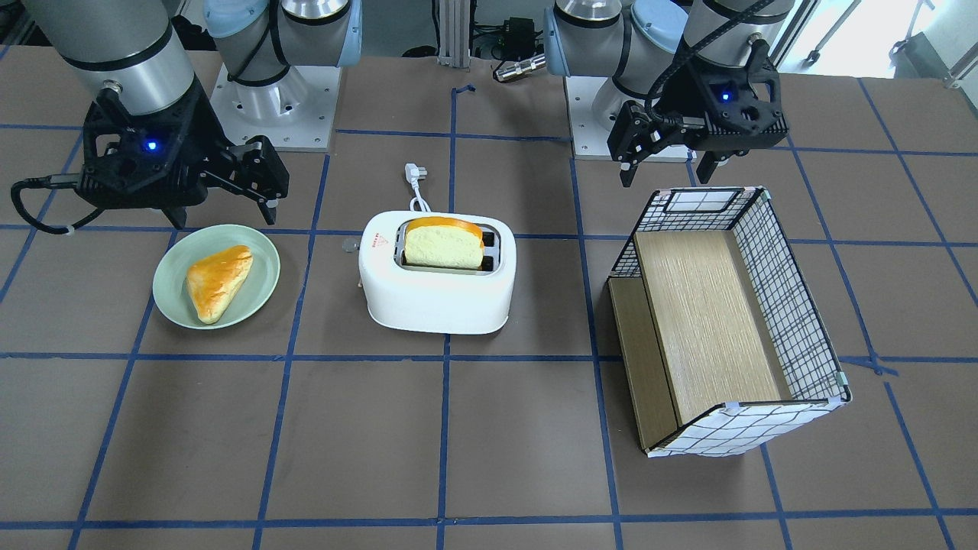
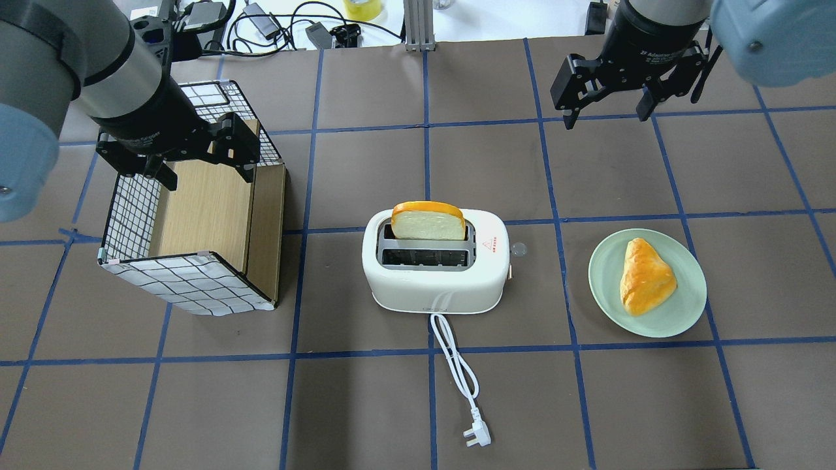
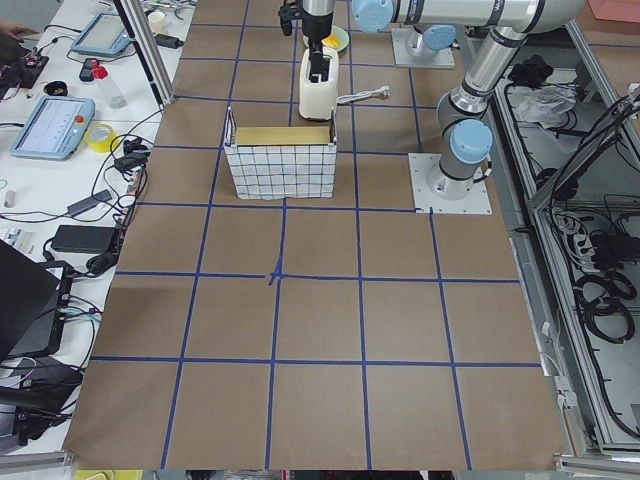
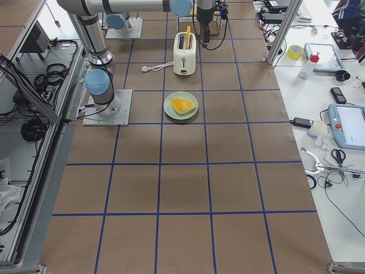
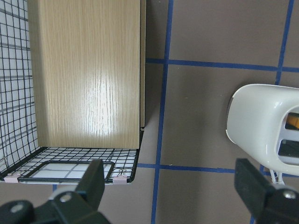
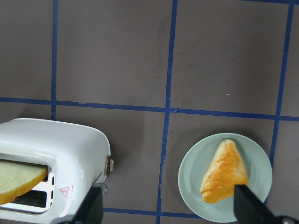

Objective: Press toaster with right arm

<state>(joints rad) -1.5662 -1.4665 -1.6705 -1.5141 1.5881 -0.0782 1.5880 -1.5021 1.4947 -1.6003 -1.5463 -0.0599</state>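
1. The toaster (image 2: 434, 287) is white w/ two slots and sits upright near the table (image 2: 418, 405) ctr, between the box and the plate.
2. A bread slice (image 2: 429, 225) stands tall in the slot farther from the robot. The nearer slot holds nothing.
3. The small lever (image 2: 510, 273) is on the toaster's end facing the plate, w/ nothing touching it.
4. The white cord (image 2: 454, 365) runs from the toaster toward the robot, and its plug (image 2: 477, 436) lies loose on the table.
5. The right claw (image 2: 609, 116) is released, fingers spread wide & gripping nothing. It hovers above the table, out past the plate's far side and well apart from the toaster.
6. The right wrist cam looks down on the toaster's lever end and the plate.
7. The pale green plate (image 2: 686, 313) carries a triangular golden pastry (image 2: 645, 277).
8. The left claw (image 2: 209, 176) is also released and empty, hanging over the far end of the grid-patterned box (image 2: 189, 281).
9. The box has wood-grain panels inside.
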